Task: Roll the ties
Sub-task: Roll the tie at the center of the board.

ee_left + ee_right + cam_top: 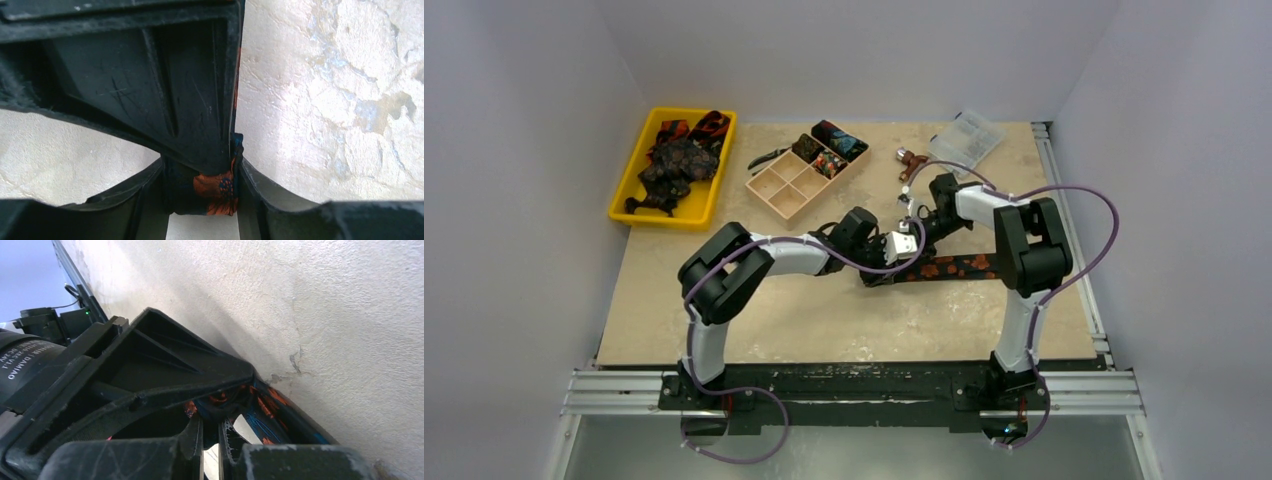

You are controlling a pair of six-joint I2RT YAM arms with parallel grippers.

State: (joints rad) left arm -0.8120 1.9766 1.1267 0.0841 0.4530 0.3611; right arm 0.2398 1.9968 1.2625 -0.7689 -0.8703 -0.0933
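Pinching the black tie [944, 268] with the orange blotches near its left end: my left gripper [202, 175] is closed down to a narrow gap, and a fold of orange-and-black cloth is clamped between its 2 fingers [280, 202]. The length of that tie lies flat on the table [824, 320], running right toward my right arm. My right gripper [212, 426] is pressed close against the left one, its jaws almost together with only a thin slit. The tips sit among the folds, so I cannot tell whether they grip cloth. On the black motor housing [20, 365] I read "DAMIAO". Far left, more ties [674, 165] are heaped in the yellow bin [624, 195]. Rolled ties [836, 145] sit in the far compartments of the tan tray [784, 195].
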